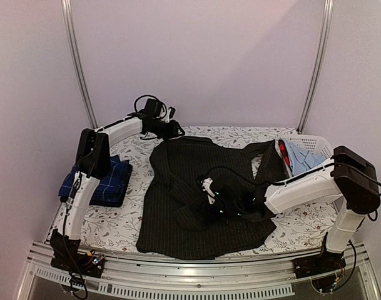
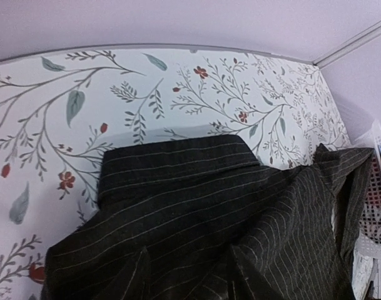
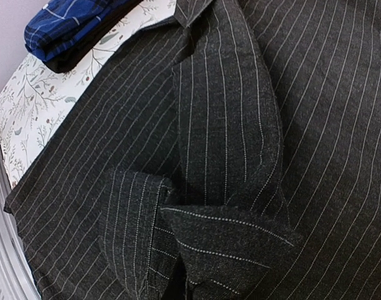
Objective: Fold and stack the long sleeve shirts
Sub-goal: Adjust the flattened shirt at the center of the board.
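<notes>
The black cloth shirt with thin pale pinstripes (image 1: pixel 177 219) lies spread over the middle of the bench (image 1: pixel 115 228). Its collar points toward the far wall and its hem reaches the near edge. In the left wrist view this shirt (image 2: pixel 209 212) shows its collar flat at centre frame. Its body is cut off by the bottom edge, and one sleeve trails off to the right. In the right wrist view it (image 3: pixel 253 125) fills nearly the whole frame. A sleeve lies folded over the body there, its cuff doubled back at bottom centre and partly cut off.

The navy blue shirt with a light windowpane check (image 1: pixel 106 181) sits folded at the left of the bench, near the black one but apart from it. We see a strip of floral cover between them. The left arm hides part of it from above, and only a corner (image 3: pixel 71 25) shows at the upper left of the right wrist view.

The right pincer (image 1: pixel 209 190) sits low over the middle of the black shirt, dark against dark cloth. Its fingers are pressed together, and we cannot make out whether cloth lies between them. The left pincer (image 1: pixel 172 130) is at the shirt's upper left, by the shoulder. It is partly open. The left wrist view shows its own fingers.

At the right rear stands a white plastic lattice basket (image 1: pixel 318 145). It holds a pale blue cloth (image 1: pixel 301 157) and a red item (image 1: pixel 282 150) too small to name.
</notes>
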### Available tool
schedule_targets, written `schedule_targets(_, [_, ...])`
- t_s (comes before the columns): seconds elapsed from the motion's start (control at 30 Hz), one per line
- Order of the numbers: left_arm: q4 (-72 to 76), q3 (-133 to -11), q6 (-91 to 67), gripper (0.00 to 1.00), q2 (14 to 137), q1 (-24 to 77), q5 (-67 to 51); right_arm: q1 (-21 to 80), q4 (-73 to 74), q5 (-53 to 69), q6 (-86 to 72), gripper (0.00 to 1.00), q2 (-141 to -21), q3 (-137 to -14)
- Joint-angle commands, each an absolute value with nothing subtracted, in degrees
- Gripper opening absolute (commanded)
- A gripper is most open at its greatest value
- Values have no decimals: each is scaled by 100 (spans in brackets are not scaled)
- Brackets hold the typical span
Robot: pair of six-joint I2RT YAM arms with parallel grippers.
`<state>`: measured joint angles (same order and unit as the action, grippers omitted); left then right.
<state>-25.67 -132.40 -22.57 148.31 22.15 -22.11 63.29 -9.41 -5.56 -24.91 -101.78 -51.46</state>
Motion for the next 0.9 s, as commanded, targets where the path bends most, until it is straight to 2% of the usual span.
schedule_targets(0.0, [-2079, -13668, -2680, 41, 15412, 2473, -3025, 6293, -635, -211, -2765, 0, -10027, -4992])
schedule_targets(0.2, [-1688, -13834, -3257, 41, 15838, 2683, -3065, 6333, -221, 203, -2800, 0, -9757, -4781])
schedule_targets(0.4, [-2380, -13515, -3856, 37, 15749, 2796, -1871, 6455, 342, 394, -2788, 0, -9584, -4685])
schedule_targets(0.5, [-2529, -12905, -3974, 34, 15472, 2825, -1547, 6525, 547, 452, -2794, 0, -9442, -4665])
schedule_targets(0.67, [-2085, -11528, -3971, 35, 14712, 2780, -911, 6574, 824, 429, -2810, 0, -9186, -4544])
schedule_targets(0.87, [-1998, -11930, -4215, 35, 14966, 2322, -1205, 6574, 896, 300, -2765, 0, -9130, -4657])
